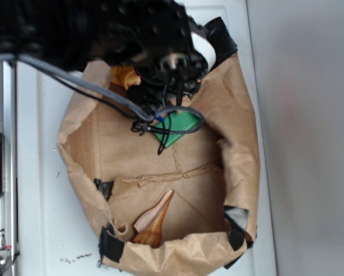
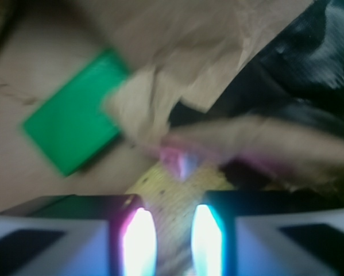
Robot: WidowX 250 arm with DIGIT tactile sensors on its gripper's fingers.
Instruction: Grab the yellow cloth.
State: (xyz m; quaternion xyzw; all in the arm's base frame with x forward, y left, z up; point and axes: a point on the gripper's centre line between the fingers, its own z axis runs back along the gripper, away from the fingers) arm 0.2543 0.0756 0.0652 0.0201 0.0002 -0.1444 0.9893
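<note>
In the wrist view the yellow cloth (image 2: 173, 187), nubbly and bright, shows beyond the narrow gap between my gripper's (image 2: 174, 224) two fingers, which are apart. It lies against the crumpled back wall of the brown paper bag (image 2: 177, 69). In the exterior view only a yellow-orange fold of the cloth (image 1: 124, 75) peeks out from under the black arm (image 1: 160, 46), which hides the fingers at the bag's far edge.
A flat green block (image 1: 182, 125) (image 2: 74, 129) lies on the bag's floor just in front of the arm. A brown-orange pointed shell (image 1: 154, 221) rests near the bag's front wall (image 1: 177, 253). Grey cables (image 1: 103, 89) hang over the bag's left rim.
</note>
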